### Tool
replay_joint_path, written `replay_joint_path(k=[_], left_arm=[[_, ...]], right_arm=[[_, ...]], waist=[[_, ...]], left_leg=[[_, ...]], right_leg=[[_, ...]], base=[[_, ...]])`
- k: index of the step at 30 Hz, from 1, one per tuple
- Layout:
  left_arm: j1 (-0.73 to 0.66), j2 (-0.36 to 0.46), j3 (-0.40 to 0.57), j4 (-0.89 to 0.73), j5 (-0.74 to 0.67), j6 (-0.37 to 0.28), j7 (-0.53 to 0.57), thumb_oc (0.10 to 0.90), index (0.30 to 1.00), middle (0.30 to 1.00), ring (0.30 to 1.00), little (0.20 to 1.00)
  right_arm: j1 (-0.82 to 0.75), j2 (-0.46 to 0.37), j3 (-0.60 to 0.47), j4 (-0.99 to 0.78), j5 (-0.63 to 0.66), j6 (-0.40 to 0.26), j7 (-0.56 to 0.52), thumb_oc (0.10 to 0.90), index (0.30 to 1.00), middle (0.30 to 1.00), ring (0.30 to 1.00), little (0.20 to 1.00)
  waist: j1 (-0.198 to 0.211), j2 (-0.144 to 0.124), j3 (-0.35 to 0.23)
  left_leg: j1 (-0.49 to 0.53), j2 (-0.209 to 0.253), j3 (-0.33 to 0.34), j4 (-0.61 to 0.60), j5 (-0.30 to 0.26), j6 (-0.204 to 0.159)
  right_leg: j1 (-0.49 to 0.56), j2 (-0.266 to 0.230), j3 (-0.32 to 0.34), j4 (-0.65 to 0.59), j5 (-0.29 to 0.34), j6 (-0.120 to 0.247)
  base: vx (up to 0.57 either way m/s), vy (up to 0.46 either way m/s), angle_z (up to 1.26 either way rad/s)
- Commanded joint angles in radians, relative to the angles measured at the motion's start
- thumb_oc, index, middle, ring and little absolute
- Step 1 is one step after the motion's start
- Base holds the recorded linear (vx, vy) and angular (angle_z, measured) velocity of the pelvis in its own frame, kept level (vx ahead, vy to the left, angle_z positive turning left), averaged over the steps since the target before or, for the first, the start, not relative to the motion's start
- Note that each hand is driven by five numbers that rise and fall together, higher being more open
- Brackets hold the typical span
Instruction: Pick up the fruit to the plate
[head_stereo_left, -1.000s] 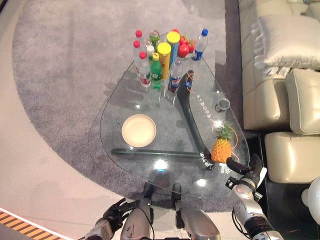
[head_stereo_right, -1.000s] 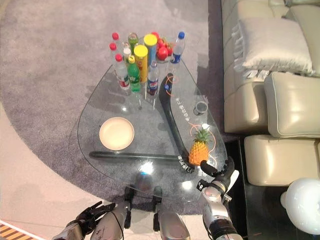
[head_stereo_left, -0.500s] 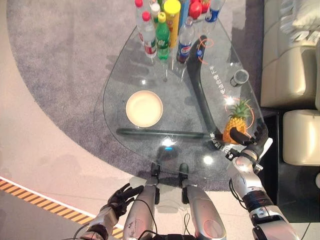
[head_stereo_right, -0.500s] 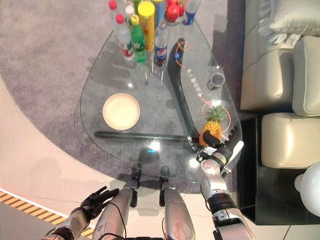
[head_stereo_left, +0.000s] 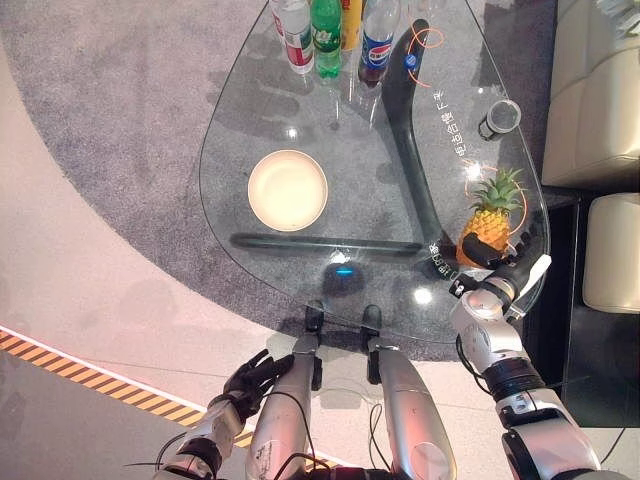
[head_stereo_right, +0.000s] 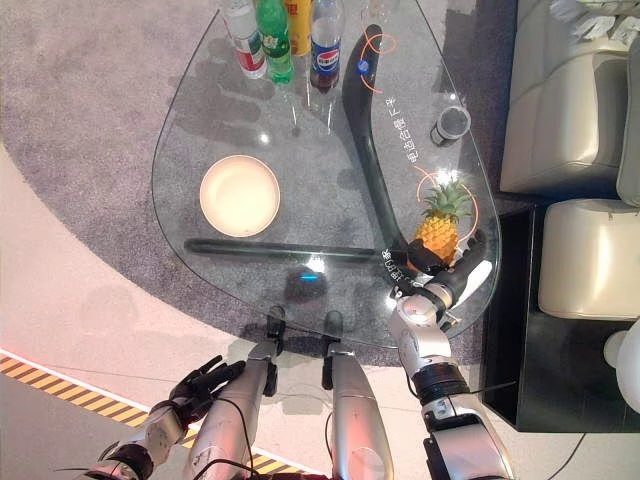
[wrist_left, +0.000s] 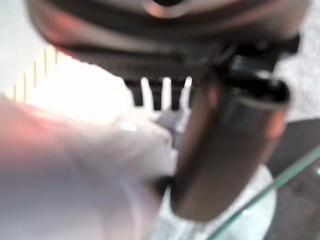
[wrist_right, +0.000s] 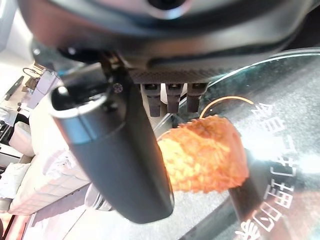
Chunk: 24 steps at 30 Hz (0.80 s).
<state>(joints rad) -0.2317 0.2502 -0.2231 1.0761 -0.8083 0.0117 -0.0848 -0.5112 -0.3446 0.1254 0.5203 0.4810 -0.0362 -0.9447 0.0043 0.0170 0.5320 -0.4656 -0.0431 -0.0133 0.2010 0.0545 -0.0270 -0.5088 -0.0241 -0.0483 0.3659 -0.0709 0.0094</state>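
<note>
The left hand (head_stereo_left: 255, 375) hangs low beside the robot, off the glass table (head_stereo_left: 250, 110), its fingers relaxed and spread, holding nothing. Further right on the table sits the cream plate (head_stereo_left: 288, 189), bare, with bottles (head_stereo_left: 335, 30) clustered at the far end. Right again, near the table's right edge, lies the pineapple (head_stereo_left: 489, 222), on its side. The right hand (head_stereo_left: 497, 268) is at its near side, thumb and fingers apart around the fruit's base, apparently not yet clamped. To grasp well, it should probably close on the body below the leafy crown, then lift straight before crossing to the plate.
</note>
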Motion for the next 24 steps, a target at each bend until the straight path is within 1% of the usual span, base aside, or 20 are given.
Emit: replay_joint_path(k=[1,3,9,12,19,22,24], left_arm=[[0.08,-0.021,-0.037,0.002,-0.003,0.015,0.0,0.8,0.9,0.9,0.9,0.9],[0.078,-0.022,-0.045,-0.007,-0.009,0.018,0.005,0.8,0.9,0.9,0.9,0.9],[0.075,-0.023,-0.056,-0.022,-0.018,0.022,0.01,0.8,0.9,0.9,0.9,0.9],[0.074,-0.021,-0.06,-0.028,-0.018,0.03,0.016,0.8,0.9,0.9,0.9,0.9],[0.064,-0.016,-0.077,-0.035,-0.029,0.036,0.024,0.8,0.9,0.9,0.9,0.9],[0.061,-0.013,-0.08,-0.041,-0.032,0.041,0.021,0.8,0.9,0.9,0.9,0.9],[0.062,-0.013,-0.082,-0.042,-0.032,0.038,0.018,0.8,0.9,0.9,0.9,0.9]], right_arm=[[-0.031,-0.108,-0.013,-0.074,-0.063,-0.027,-0.119,0.8,0.9,0.9,0.9,0.9],[-0.042,-0.107,-0.012,-0.061,-0.073,-0.013,-0.131,0.8,0.9,0.9,0.9,0.9],[-0.069,-0.112,0.013,-0.045,-0.063,-0.003,-0.111,0.8,0.9,0.9,0.9,0.9],[-0.081,-0.112,0.022,-0.044,-0.045,0.003,-0.096,0.8,0.9,0.9,0.9,0.9],[-0.128,-0.111,0.037,0.031,0.005,0.011,-0.068,0.8,0.9,0.9,0.9,0.9],[-0.137,-0.102,0.039,0.072,0.068,0.008,-0.072,0.8,0.9,0.9,0.9,0.9],[-0.136,-0.098,0.034,0.101,0.115,-0.009,-0.071,0.8,0.9,0.9,0.9,0.9]], waist=[[0.002,-0.008,-0.012],[0.004,-0.005,-0.012],[0.008,0.002,-0.012],[0.009,0.003,-0.012],[0.02,0.009,-0.012],[0.024,0.013,-0.012],[0.026,0.015,-0.012]], left_leg=[[-0.065,-0.04,-0.006,0.155,-0.096,0.021],[-0.071,-0.043,-0.007,0.156,-0.096,0.022],[-0.094,-0.048,-0.008,0.159,-0.09,0.023],[-0.105,-0.049,-0.009,0.164,-0.088,0.021],[-0.134,-0.054,-0.014,0.177,-0.087,0.022],[-0.145,-0.054,-0.016,0.179,-0.086,0.022],[-0.149,-0.054,-0.018,0.179,-0.085,0.024]], right_leg=[[0.008,0.005,0.008,-0.08,0.065,0.007],[-0.002,0.004,0.008,-0.075,0.066,0.009],[-0.029,0.001,0.008,-0.067,0.069,0.009],[-0.039,-0.001,0.008,-0.062,0.071,0.011],[-0.074,-0.005,0.002,-0.044,0.071,0.013],[-0.086,-0.007,-0.001,-0.039,0.072,0.013],[-0.091,-0.008,-0.002,-0.037,0.072,0.013]], base=[[0.0,0.0,0.0],[0.0,0.0,0.0],[0.0,0.0,0.0],[0.0,0.0,0.0],[0.0,-0.002,0.0],[0.0,0.0,0.0],[0.02,-0.008,0.04]])
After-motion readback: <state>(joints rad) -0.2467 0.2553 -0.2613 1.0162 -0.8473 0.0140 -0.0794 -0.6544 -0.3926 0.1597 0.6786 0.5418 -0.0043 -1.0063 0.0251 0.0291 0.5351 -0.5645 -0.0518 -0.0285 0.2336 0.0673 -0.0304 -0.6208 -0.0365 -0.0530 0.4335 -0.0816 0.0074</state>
